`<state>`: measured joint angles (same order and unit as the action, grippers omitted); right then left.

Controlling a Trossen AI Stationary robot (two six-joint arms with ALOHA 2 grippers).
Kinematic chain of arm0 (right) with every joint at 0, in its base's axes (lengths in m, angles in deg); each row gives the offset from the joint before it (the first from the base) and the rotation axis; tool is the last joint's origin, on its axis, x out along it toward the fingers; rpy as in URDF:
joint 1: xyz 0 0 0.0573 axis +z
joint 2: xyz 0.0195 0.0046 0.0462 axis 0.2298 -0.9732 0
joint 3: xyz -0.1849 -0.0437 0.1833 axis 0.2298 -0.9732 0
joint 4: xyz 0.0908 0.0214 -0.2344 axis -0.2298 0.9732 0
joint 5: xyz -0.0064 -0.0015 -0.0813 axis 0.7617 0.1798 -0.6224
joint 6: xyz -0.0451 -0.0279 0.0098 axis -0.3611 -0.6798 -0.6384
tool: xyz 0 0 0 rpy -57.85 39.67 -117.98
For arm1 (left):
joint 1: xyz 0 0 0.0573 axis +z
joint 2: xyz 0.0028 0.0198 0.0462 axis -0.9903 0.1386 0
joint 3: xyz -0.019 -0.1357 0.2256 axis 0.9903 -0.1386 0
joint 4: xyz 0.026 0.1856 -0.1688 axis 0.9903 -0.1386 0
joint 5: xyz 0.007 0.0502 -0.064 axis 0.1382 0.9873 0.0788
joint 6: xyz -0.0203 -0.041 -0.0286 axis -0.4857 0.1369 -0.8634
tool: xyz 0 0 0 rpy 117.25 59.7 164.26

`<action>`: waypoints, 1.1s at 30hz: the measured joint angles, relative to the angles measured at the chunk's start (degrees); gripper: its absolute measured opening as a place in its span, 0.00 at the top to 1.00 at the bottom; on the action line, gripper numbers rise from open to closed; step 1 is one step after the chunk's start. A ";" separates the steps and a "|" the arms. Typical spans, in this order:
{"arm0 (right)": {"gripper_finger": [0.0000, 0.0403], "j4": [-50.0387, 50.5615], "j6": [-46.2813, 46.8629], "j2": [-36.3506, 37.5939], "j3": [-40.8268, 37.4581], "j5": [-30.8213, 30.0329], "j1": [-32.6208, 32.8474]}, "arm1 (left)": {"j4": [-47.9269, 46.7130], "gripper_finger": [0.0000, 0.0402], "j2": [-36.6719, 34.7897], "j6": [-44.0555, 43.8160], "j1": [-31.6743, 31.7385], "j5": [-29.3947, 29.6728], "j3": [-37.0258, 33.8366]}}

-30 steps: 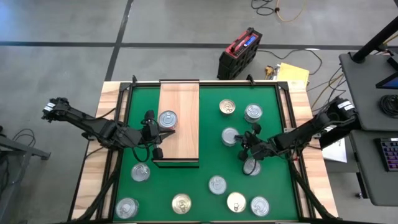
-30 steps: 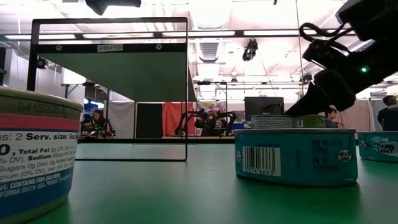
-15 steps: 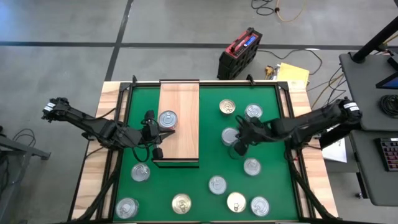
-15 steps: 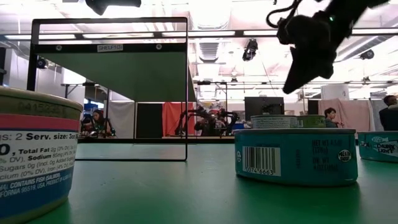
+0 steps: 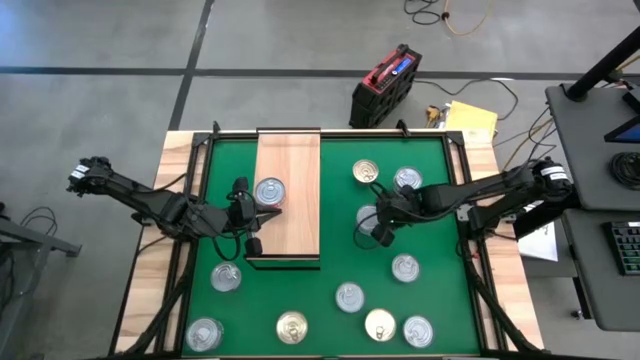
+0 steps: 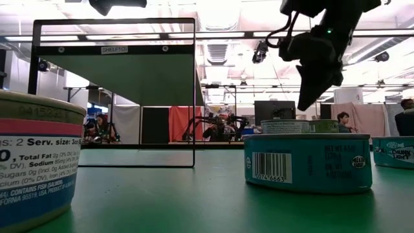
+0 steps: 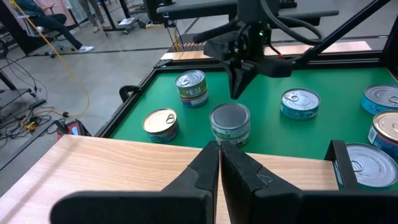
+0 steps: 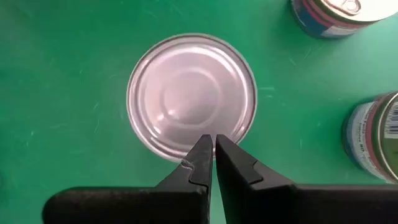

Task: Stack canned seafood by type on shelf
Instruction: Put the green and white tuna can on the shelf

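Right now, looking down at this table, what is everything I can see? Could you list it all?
silver-lidded tins: seven, silver tops, scattered over the mat
gold-lidded tins: three, gold tops, two along the mat's near edge, one towards the far edge
tin on the board: one, silver top, by the board's left edge
wooden board: one, pale wood, on the mat's left half
green mat: one, green, covering the table
case: one, red and black, on the floor beyond the table
yellow pad: one, yellow, at the table's far right corner
left hand: one, black, shut, at the board's left edge
right hand: one, black, shut, above a silver tin mid-mat
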<state>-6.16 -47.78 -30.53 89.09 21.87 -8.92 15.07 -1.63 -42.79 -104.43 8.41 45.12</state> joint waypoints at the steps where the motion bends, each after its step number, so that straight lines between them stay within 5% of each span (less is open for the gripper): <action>1: 0.97 -0.70 0.00 -0.09 -0.64 0.03 0.02 | 0.00 1.00 0.01 0.00 0.01 0.01 0.00; 33: 0.97 -4.41 3.15 -0.21 -6.18 -1.94 3.27 | 0.00 1.00 0.01 -0.44 0.01 -0.02 0.00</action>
<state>-10.58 -44.64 -30.74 82.90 19.93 -5.64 15.07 -1.62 -43.22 -104.42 8.40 45.12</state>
